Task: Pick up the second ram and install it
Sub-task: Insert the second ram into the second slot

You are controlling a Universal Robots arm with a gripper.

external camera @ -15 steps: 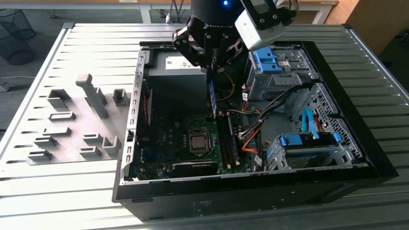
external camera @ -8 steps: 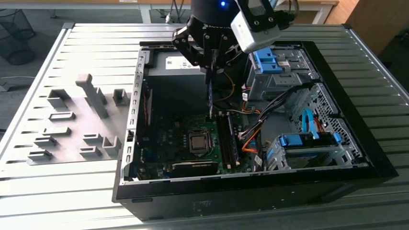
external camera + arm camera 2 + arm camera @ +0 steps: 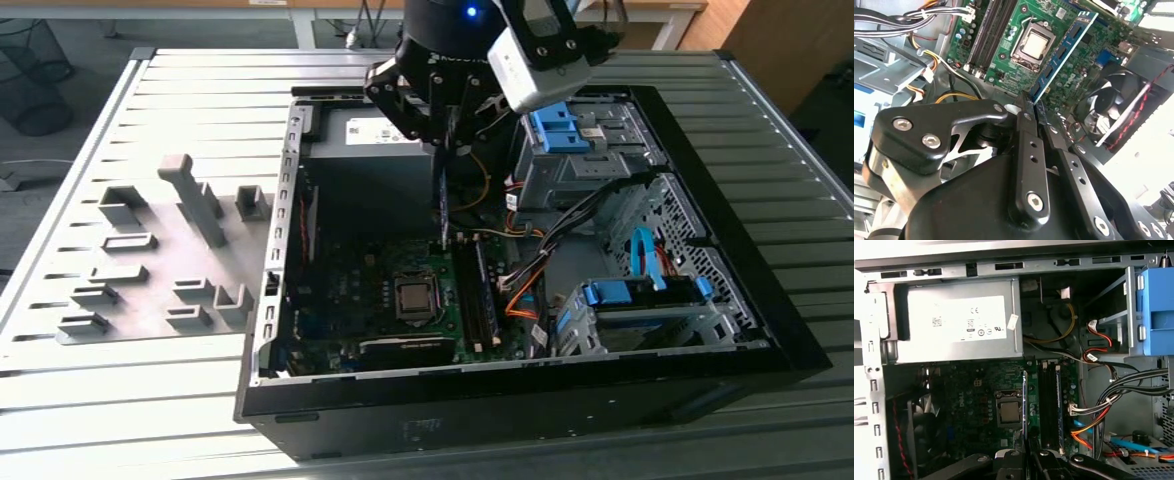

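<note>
The second ram [image 3: 443,195] is a thin blue stick with black chips, and my gripper [image 3: 449,132] is shut on its upper end. It hangs on edge inside the open computer case [image 3: 274,300]. Its lower end is just above the motherboard [image 3: 347,290], between the CPU socket [image 3: 414,298] and the memory slots [image 3: 478,292]. In the second wrist view the fingers [image 3: 1026,130] of the gripper [image 3: 1033,107] clamp the ram [image 3: 1061,50], which runs out over the board beside the socket [image 3: 1033,46]. In the first wrist view the ram [image 3: 1025,405] shows edge-on beside the slots [image 3: 1046,400], above the gripper [image 3: 1027,452].
Another memory stick [image 3: 1058,400] sits in a slot further from the socket. A grey power supply [image 3: 954,320], cable bundles [image 3: 1104,400], blue drive caddies [image 3: 641,295] and a fan [image 3: 1109,110] crowd the case. Grey holder blocks [image 3: 174,250] stand on the table at the exterior view's left.
</note>
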